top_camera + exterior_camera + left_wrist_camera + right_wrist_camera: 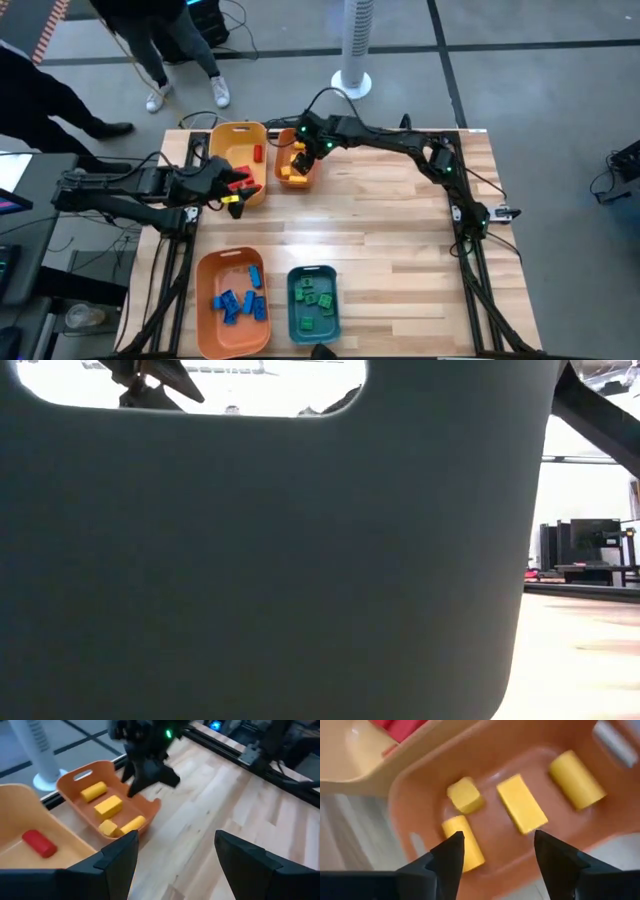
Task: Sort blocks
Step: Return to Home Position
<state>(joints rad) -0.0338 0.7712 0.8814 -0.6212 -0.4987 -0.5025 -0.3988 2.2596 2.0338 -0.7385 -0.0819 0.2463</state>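
Several yellow blocks [521, 803] lie in a small orange bin [70, 775] at the table's far side. My right gripper [499, 840] hovers open above them, empty; in the high view it is over that bin [300, 150]. A red block [39, 842] lies in the larger yellow-orange bin [235, 135] beside it. My left gripper [175, 840] is open and empty, at that bin's near right corner [235, 190], above the wood. Blue blocks [238, 300] fill a near orange bin, green blocks [312, 300] a teal bin.
The teal bin's wall [270, 560] fills most of the low view. Small red and yellow bits [238, 186] show at my left gripper in the high view; what they are I cannot tell. Bare wood [400, 240] spans the table's middle and right. People stand beyond the far left corner.
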